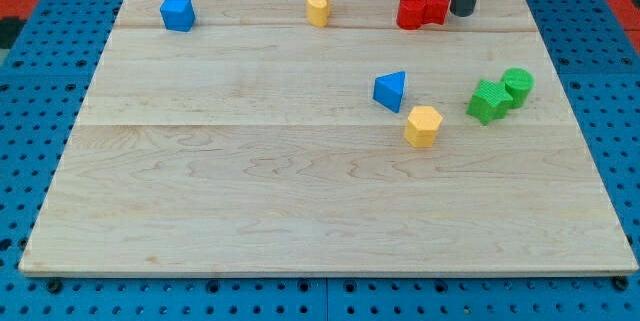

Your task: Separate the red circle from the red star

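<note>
Our rod ends in a plain tip, so we carry no pincer and cannot report one as apart, together or clamped. Our tip (pixel 463 13) rests on the bench (pixel 300 191) near the view's top edge, just to the view's right of the 2 red blocks. The red star (pixel 436 5) sits right beside our tip, touching it or nearly so; we cannot tell which. The red circle (pixel 411 12) lies on the star's far side from our tip, pressed against the star, so the 2 are not yet apart.

Farther to the view's left of our tip along the same top strip stands a yellow block (pixel 318 8), and well beyond it a blue block (pixel 177 12). Below our tip, toward the view's bottom, a blue triangular block (pixel 391 91) sits close to a yellow hexagonal block (pixel 423 126). Below and to the view's right of our tip, 2 green blocks touch: a green star-like block (pixel 488 101) and a green cylinder (pixel 518 86).
</note>
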Tool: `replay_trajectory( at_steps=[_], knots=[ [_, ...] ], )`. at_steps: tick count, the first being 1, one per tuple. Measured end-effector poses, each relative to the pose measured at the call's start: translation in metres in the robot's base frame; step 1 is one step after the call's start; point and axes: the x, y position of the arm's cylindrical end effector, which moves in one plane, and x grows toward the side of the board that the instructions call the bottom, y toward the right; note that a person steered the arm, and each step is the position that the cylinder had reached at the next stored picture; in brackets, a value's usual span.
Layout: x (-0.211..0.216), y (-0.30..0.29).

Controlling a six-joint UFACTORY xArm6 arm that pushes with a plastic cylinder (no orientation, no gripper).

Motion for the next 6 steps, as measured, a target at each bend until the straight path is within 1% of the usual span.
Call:
replay_trajectory(
  at_steps=[1, 2, 3, 4, 5, 6],
  knots=[
    [-0.020, 0.024],
    [0.029, 0.017],
    [0.069, -0.046],
    [0.061, -0.081],
    [0.047, -0.087],
    [0.023, -0.070]
  ],
)
